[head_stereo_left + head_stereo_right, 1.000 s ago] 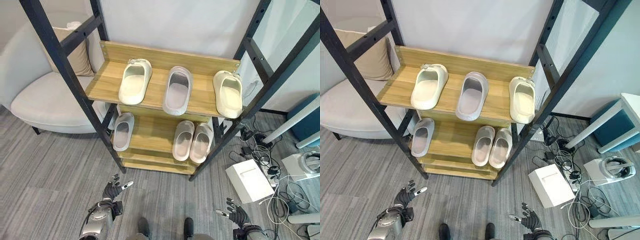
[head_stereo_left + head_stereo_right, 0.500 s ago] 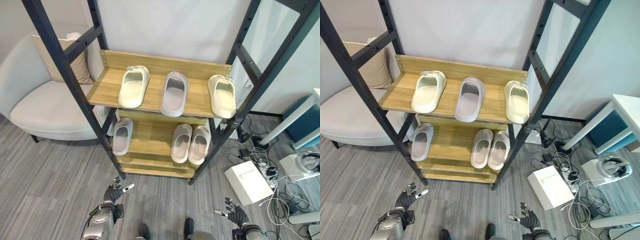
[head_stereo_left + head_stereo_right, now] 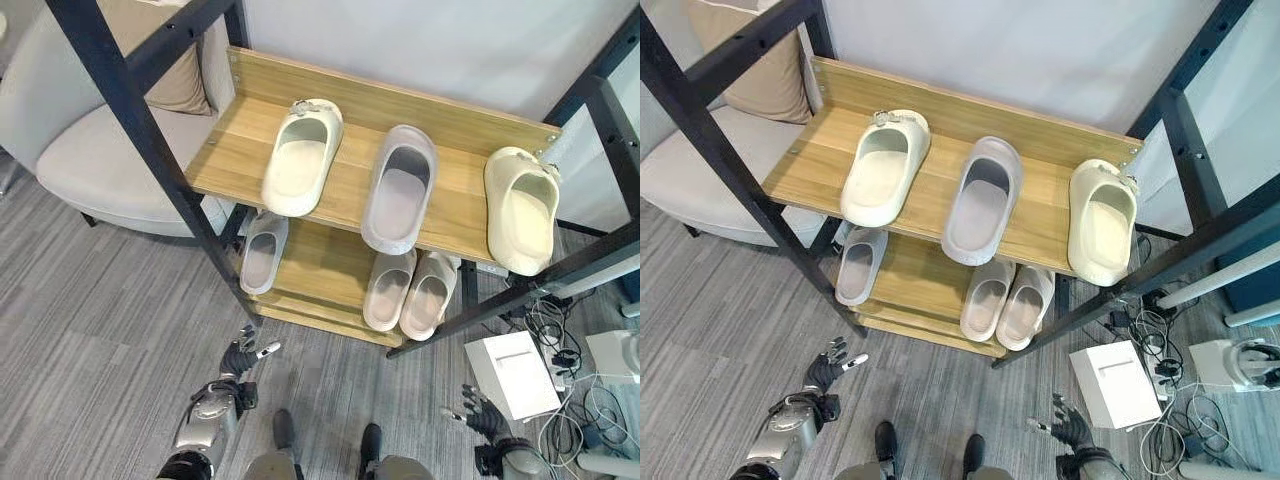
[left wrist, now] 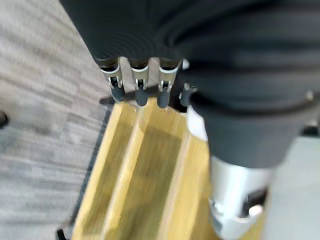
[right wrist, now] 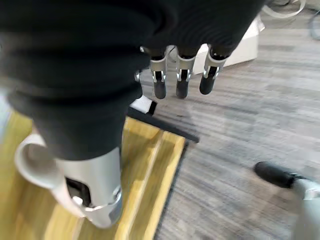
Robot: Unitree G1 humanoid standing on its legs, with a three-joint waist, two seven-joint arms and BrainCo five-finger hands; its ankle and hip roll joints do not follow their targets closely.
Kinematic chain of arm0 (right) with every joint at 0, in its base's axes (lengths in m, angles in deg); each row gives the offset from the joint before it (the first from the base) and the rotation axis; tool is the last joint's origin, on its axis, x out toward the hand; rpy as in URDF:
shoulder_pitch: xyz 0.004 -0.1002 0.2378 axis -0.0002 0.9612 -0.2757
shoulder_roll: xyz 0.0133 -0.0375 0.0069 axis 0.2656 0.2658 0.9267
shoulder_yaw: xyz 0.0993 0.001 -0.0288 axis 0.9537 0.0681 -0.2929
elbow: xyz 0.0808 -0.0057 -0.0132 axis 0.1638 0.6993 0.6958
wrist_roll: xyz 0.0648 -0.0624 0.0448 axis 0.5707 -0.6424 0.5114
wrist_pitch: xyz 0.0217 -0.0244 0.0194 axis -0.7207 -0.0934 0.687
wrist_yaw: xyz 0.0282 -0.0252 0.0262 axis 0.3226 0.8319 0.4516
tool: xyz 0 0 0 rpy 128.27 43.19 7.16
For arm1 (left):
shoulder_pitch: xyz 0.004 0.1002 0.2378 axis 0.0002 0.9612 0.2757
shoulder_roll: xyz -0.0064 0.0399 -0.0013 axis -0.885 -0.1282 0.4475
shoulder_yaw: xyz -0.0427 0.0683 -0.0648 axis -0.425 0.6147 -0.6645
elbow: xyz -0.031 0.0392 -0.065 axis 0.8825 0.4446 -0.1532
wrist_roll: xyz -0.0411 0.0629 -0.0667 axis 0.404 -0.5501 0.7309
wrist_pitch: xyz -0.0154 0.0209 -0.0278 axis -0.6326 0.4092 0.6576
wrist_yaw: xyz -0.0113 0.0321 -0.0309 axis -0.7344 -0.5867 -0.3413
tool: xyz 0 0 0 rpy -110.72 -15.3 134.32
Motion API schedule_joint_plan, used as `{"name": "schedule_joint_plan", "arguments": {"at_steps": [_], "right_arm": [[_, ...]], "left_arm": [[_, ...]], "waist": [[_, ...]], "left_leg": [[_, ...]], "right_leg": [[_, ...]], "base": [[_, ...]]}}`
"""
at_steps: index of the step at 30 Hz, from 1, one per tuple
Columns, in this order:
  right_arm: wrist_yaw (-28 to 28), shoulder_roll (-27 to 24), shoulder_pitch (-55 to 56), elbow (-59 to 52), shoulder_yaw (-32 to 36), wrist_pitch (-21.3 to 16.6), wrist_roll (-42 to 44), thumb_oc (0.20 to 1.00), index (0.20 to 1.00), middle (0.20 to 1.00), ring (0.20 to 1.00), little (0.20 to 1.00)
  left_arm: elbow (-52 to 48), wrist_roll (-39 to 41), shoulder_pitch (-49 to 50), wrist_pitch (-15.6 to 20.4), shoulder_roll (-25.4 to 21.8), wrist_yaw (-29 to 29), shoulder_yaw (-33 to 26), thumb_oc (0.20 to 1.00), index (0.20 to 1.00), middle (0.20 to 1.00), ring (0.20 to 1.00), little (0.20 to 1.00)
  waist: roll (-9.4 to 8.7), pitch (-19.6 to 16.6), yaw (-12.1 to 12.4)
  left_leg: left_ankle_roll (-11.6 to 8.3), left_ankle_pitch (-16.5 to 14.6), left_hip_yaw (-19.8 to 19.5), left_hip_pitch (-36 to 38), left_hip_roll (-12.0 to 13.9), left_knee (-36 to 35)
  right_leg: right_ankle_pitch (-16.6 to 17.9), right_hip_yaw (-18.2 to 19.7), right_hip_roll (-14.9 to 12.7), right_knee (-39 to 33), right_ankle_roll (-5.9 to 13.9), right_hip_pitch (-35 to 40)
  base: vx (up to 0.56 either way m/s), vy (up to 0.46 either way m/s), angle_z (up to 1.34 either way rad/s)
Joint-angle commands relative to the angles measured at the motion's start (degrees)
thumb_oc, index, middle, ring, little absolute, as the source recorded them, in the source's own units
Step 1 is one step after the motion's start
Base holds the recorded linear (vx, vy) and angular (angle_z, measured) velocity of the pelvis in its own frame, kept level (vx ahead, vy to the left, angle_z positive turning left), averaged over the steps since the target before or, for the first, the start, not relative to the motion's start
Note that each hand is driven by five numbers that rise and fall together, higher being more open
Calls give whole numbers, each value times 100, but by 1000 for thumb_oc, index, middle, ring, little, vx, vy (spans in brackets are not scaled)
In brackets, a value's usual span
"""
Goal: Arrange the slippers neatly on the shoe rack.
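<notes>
Shoe rack (image 3: 250, 150) at frame centre – 3 slippers (image 3: 400, 190) on top, 3 below (image 3: 262, 252); both hands, left (image 3: 240, 358) and right (image 3: 482, 412), hang released, empty.

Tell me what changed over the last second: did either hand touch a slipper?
No. The view shifted because the head camera moved closer to the shoe rack. The left hand and right hand stay low over the floor, open and empty. All six slippers lie where they were.

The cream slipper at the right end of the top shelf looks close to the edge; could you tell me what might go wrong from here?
The right-end cream slipper overhangs the top shelf front edge, so a nudge could tip it off. The grey slipper separates the cream pair, and reaching past it could knock it. Both the left hand and right hand hang low, open.
</notes>
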Motion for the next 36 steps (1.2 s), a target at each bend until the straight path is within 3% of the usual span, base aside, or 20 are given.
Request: {"name": "schedule_joint_plan", "arguments": {"at_steps": [1,7,9,12,14,18,19,22,25,26,27,29,30,31,34,36], "right_arm": [[-17,-147,133,-77,-55,-110,109,1000,1000,1000,1000,1000],[-41,-103,77,-12,-96,-117,156,1000,1000,1000,1000,1000],[-60,-116,65,-58,-164,-128,115,1000,1000,1000,1000,1000],[-82,-94,74,-85,-207,-134,120,1000,1000,1000,1000,1000],[-81,-101,114,-73,-190,-146,146,1000,1000,1000,1000,1000],[-49,-126,223,-110,-142,-171,185,1000,1000,1000,1000,1000],[-61,-137,336,-143,-105,-159,174,1000,1000,1000,1000,1000],[-79,-159,363,-76,-91,-172,215,1000,1000,1000,1000,1000],[-88,-282,336,13,-93,-195,302,1000,1000,1000,1000,1000],[-89,-280,333,14,-93,-195,303,1000,1000,1000,1000,1000],[-98,-347,339,-2,-114,-192,345,1000,1000,1000,1000,1000],[-99,-457,283,51,-132,-190,317,1000,1000,1000,1000,1000],[-75,-493,270,73,-108,-144,315,1000,1000,1000,1000,1000],[-47,-521,365,99,-24,-163,294,1000,1000,1000,1000,1000],[-62,-514,359,59,-82,-130,234,1000,1000,1000,1000,1000],[-43,-415,279,72,-98,-135,206,1000,1000,1000,1000,1000]], "left_arm": [[-168,109,-9,219,29,22,-28,1000,1000,1000,1000,1000],[-123,104,-2,212,25,5,9,1000,1000,1000,1000,1000],[-137,91,39,193,6,-6,3,1000,1000,1000,1000,1000],[-139,56,29,181,21,-24,26,1000,1000,1000,1000,1000],[-81,54,-10,200,28,-46,47,1000,1000,1000,1000,1000],[0,30,-36,184,82,-51,77,1000,1000,1000,1000,1000],[-11,11,-2,165,111,-67,76,1000,1000,1000,1000,1000],[91,-30,28,168,164,-124,107,1000,1000,1000,1000,1000],[84,204,79,151,253,-141,34,1000,1000,1000,1000,1000],[85,204,77,150,251,-141,33,1000,1000,1000,1000,1000],[89,249,48,168,262,-133,50,1000,1000,1000,1000,1000],[129,285,-43,203,288,-80,97,1000,1000,1000,1000,1000],[133,364,-59,198,304,-48,111,1000,1000,1000,1000,1000],[158,328,13,200,309,-52,151,1000,1000,1000,1000,1000],[144,334,43,193,285,-49,167,1000,1000,1000,1000,1000],[176,309,-29,194,262,-81,231,1000,1000,1000,1000,1000]], "waist": [[-200,-187,52],[-216,-176,51],[-123,-96,41],[33,-12,-77],[135,74,-150],[149,133,-324],[158,92,-350],[190,44,-372],[229,37,-321],[222,22,-328],[150,110,-256],[79,206,-160],[47,179,-141],[47,42,-54],[70,-43,-19],[106,-137,-88]], "left_leg": [[-227,-63,40,-184,63,354],[-198,-66,59,-159,10,265],[-118,-70,136,6,40,93],[-157,-31,88,193,122,16],[-224,60,43,337,180,-12],[-255,-69,-100,619,88,-12],[-269,-125,-178,744,48,14],[-306,-119,-206,778,60,69],[-563,-6,-318,604,263,1008],[-562,5,-323,580,258,1009],[-632,144,-513,185,291,1719],[-679,257,-899,-212,143,2258],[-622,194,-923,-450,279,1892],[-663,354,-868,-623,697,790],[-678,322,-1140,-404,643,511],[-608,327,-854,-80,428,19]], "right_leg": [[859,215,-467,132,705,284],[1106,351,-460,144,777,199],[1195,386,-387,865,805,-103],[840,512,-71,1182,729,-464],[433,459,198,969,543,-758],[400,250,418,478,428,-888],[397,13,451,422,389,-834],[348,41,504,267,331,-634],[172,-86,657,141,97,-327],[180,-91,650,137,95,-346],[114,-126,631,118,-6,-205],[23,-150,586,152,-70,-135],[-15,-151,469,98,-3,-38],[-104,-105,328,-68,146,159],[-201,-22,250,-46,179,223],[-14,114,137,-30,256,127]], "base": [[142,121,-21],[51,56,-10],[17,111,-16],[75,69,-22],[124,20,-4],[195,-69,34],[217,-112,41],[122,-99,51],[104,-166,5],[59,-172,13],[32,-124,14],[74,-98,28],[320,156,41],[309,187,17],[251,231,-7],[167,334,-58]]}}
